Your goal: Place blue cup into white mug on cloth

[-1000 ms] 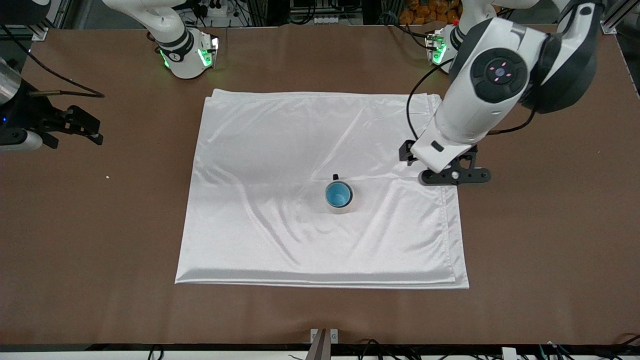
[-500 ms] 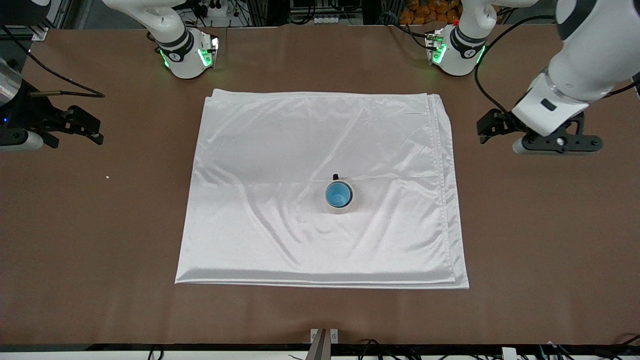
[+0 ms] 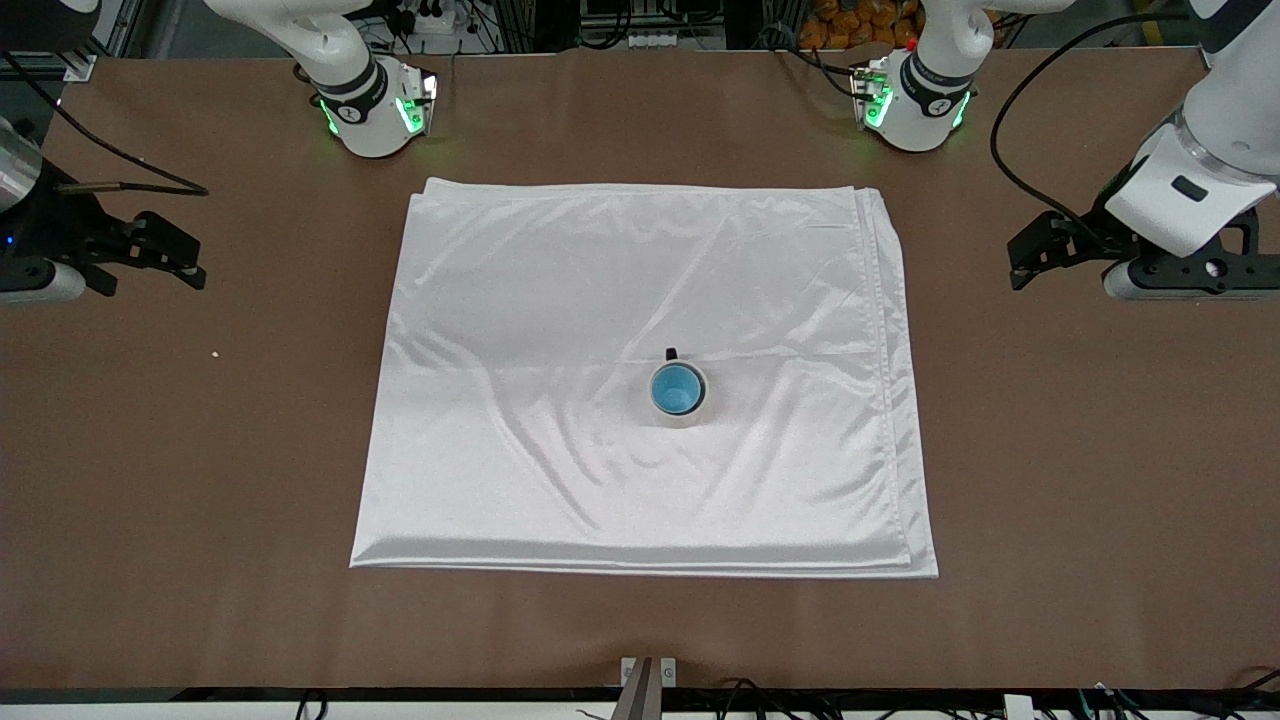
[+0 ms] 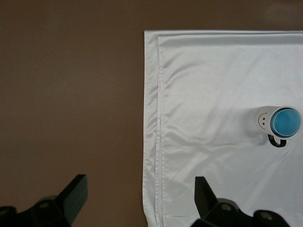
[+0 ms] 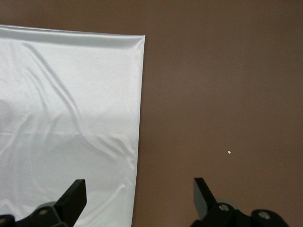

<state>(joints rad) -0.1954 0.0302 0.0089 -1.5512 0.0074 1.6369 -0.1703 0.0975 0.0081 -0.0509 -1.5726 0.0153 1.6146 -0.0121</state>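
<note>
Left gripper (image 3: 1150, 272) has withdrawn off the cloth (image 3: 560, 300), jaws apart; right gripper (image 3: 150, 255) waits, jaws apart.

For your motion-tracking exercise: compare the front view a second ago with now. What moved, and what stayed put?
The left gripper, open and empty, pulled away from over the cloth's edge to above bare table at the left arm's end. Unchanged: the blue cup sits inside the mug on the cloth, and the right gripper waits, open, at its own end.
</note>
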